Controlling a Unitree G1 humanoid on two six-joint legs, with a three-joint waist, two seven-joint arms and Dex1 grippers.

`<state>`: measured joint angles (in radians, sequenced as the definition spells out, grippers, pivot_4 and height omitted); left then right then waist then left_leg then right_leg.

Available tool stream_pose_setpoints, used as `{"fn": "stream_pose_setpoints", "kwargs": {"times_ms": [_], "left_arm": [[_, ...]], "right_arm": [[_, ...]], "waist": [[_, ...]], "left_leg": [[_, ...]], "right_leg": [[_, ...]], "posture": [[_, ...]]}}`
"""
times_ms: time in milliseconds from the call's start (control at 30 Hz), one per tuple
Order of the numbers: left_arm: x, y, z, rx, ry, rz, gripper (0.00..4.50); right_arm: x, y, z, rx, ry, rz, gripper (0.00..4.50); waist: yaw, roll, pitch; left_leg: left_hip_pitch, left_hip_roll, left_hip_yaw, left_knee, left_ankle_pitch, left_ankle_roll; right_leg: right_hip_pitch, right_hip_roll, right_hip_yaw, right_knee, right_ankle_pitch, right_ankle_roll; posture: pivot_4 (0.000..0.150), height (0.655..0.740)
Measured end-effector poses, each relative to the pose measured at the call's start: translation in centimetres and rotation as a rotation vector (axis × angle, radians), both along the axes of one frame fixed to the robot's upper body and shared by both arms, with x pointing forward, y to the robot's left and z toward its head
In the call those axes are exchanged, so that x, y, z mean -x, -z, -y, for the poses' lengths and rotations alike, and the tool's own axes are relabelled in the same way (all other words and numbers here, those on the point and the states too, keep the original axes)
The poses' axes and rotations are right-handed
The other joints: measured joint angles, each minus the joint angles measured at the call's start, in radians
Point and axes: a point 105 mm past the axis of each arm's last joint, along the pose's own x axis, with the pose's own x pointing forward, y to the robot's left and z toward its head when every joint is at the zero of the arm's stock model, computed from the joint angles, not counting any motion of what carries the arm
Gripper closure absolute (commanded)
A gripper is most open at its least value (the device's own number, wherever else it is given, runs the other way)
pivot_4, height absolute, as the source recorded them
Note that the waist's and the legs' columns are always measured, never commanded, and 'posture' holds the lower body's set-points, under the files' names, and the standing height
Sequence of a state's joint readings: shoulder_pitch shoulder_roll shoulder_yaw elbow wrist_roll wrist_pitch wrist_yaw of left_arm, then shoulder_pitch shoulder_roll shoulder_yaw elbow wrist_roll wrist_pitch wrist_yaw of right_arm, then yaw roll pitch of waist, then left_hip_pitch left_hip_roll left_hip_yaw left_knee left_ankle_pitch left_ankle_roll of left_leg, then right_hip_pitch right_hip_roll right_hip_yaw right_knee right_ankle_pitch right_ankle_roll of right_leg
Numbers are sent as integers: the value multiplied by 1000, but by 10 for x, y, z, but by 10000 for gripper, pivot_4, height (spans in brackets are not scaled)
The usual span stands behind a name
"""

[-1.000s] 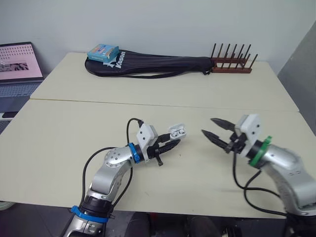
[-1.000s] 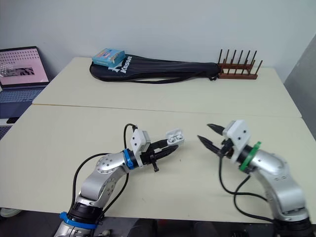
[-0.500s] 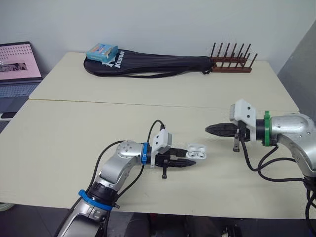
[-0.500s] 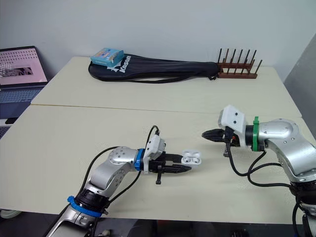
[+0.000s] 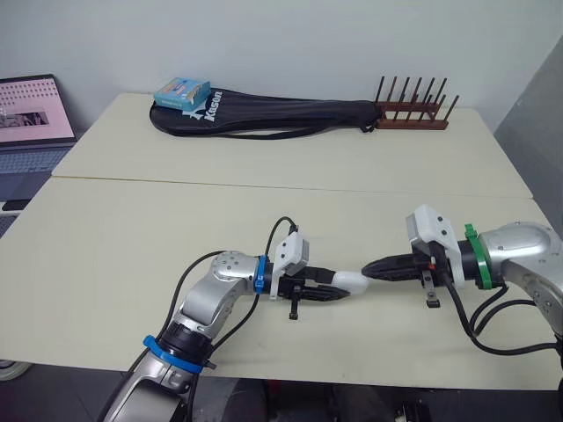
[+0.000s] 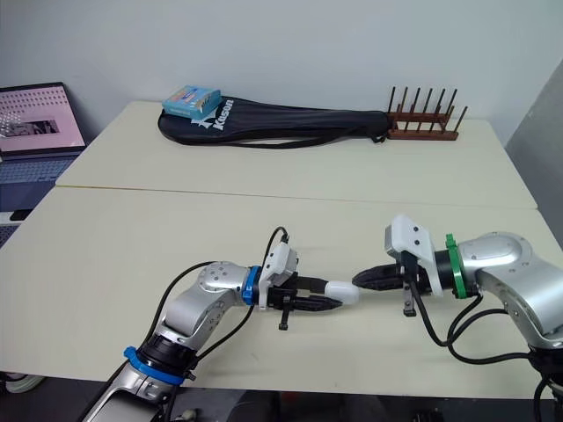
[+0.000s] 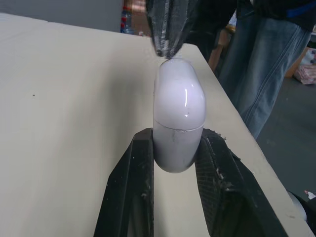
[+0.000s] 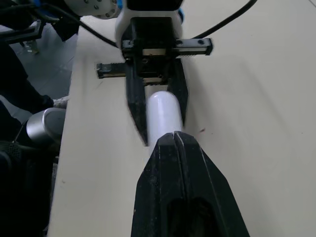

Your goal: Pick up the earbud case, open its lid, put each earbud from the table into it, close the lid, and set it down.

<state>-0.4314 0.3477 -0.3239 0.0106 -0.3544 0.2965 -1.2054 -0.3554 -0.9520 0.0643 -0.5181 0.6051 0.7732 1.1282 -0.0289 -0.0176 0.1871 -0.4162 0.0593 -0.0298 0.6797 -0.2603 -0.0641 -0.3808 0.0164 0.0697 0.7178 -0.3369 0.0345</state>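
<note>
Gripping the earbud case [image 7: 178, 113] by its lower half, my left pincer [image 7: 177, 148] is clamped on it, one black finger pressed to each side. The case is white with its lid down, and a thin seam runs across it just past the fingertips. Whatever is inside is hidden. It sits out over the near part of the tabletop [image 5: 132, 229], pointing toward my right arm, and I cannot tell whether its underside touches the surface.

My right pincer [image 5: 374, 266] has its fingers drawn together into one point, and that point meets the rounded lid end of the case. In the right wrist view those fingers cover the lid end, so the contact spot itself is masked.

Farther back lies a long black racket bag [image 5: 264, 114] with a blue box [image 5: 183, 91] on one end and a wooden rack [image 5: 413, 110] just beside the other. A laptop [image 5: 31, 119] is cut off at the left edge. In the left wrist view a person [image 7: 266, 64] in jeans stands beside the tabletop, cropped above the waist.
</note>
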Motion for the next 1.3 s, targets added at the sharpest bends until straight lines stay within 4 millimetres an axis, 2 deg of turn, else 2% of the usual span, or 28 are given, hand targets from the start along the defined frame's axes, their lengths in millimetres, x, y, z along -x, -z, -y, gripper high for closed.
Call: {"fn": "stream_pose_setpoints", "kwargs": {"times_ms": [67,200,367,467,700,733,867,1000,1067,1133,1300], "left_arm": [[-2,-3,0,8,-7,6,37068],[-5,-5,4,26,-29,-46,37068],[-26,-1,0,-32,-116,-225,37068],[-48,3,-2,-61,-222,-380,37068],[-62,23,-3,-145,-288,-637,37068],[-64,23,-4,-148,-293,-653,29893],[-65,21,-6,-142,-273,-646,18438],[-63,18,-32,-181,-292,-554,6864],[-58,17,-51,-207,-312,-495,519],[-49,18,-73,-247,-336,-423,0],[-34,18,-122,-311,-445,-267,0]], "right_arm": [[3,7,0,5,7,-23,45000],[0,5,-1,-9,46,5,45000],[-6,8,14,-10,162,85,45000],[-8,14,22,9,235,126,45000],[-10,16,24,22,319,170,45000],[-11,16,23,15,327,171,45000],[-12,14,21,12,342,180,45000],[-12,12,21,17,334,180,45000],[-13,11,20,21,324,186,41462],[-15,6,20,33,303,205,35951],[-20,-2,24,77,236,237,17426]], "waist": [[0,0,0],[0,0,0],[2,0,0],[1,0,0],[-4,0,0],[-4,0,0],[-3,0,0],[-14,0,0],[-24,0,0],[-34,0,0],[-34,1,0]], "left_leg": [[0,0,0,0,0,0],[0,0,0,0,0,0],[-1,-1,-1,0,0,0],[-1,-2,0,1,0,0],[0,0,0,0,0,0],[0,0,-1,0,0,0],[1,0,0,0,0,0],[4,2,1,0,1,-1],[8,4,1,-1,1,-1],[14,5,2,-3,0,-1],[15,5,3,-4,0,-1]], "right_leg": [[0,0,0,0,0,0],[0,0,0,0,0,0],[0,0,-1,0,0,0],[0,0,0,0,0,0],[-1,1,0,1,0,0],[0,1,-1,1,0,0],[1,0,0,1,0,0],[1,3,2,2,0,0],[4,4,2,3,0,0],[8,5,4,3,-1,0],[9,5,4,2,-3,2]], "posture": [[1500,6871],[1500,6871],[1500,6871],[1500,6871],[1500,6871],[1500,6871],[1500,6871],[1500,6871],[1500,6871],[1500,6871],[1500,6871]]}}
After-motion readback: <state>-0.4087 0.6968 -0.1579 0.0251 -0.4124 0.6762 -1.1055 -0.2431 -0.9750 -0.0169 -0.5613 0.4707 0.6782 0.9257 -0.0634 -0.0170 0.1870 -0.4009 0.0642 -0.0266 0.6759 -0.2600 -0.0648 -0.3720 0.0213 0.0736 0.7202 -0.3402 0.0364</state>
